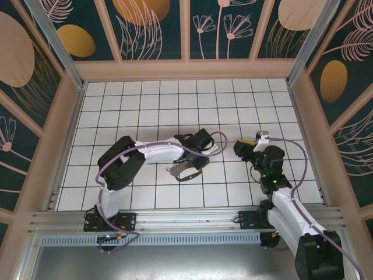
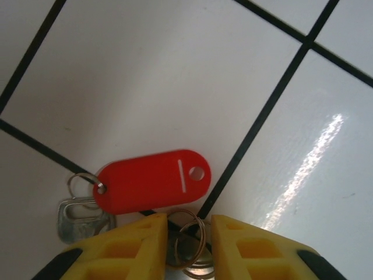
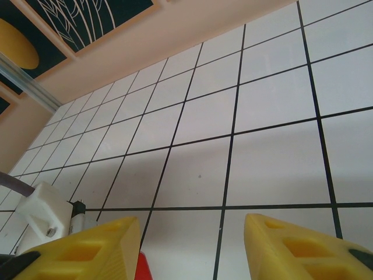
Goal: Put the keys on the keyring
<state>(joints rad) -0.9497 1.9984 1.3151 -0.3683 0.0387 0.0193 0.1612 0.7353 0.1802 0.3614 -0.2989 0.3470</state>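
Left gripper [image 2: 188, 224] points down at the tiled table [image 2: 175, 76], low over it. Its yellow fingers [image 2: 125, 248] stand a little apart, and the silvery keyring [image 2: 189, 240] sits in the narrow gap between them, close against the finger on the left of the wrist view. Whether the jaws pinch it or only flank it I cannot tell. Just beyond the fingertips lies a red oval tag [image 2: 148, 185] with a white line and a hole at one end, flat across a black grout line. At its other end a small ring [image 2: 78, 179] passes through it, and the silver key [image 2: 76, 220] lies under that ring, partly tucked beneath the tag and just beside the left finger. From above, the left gripper [image 1: 187, 166] is near the table's middle, its arm bent round from the left.

Right gripper [image 3: 192, 224] is lifted and tilted up, its fingers [image 3: 291, 251] wide apart with bare tiles between them. A small red patch [image 3: 143, 268] shows by one finger; what it is I cannot tell. From above, the right gripper [image 1: 245, 144] is well to the right of the left one.
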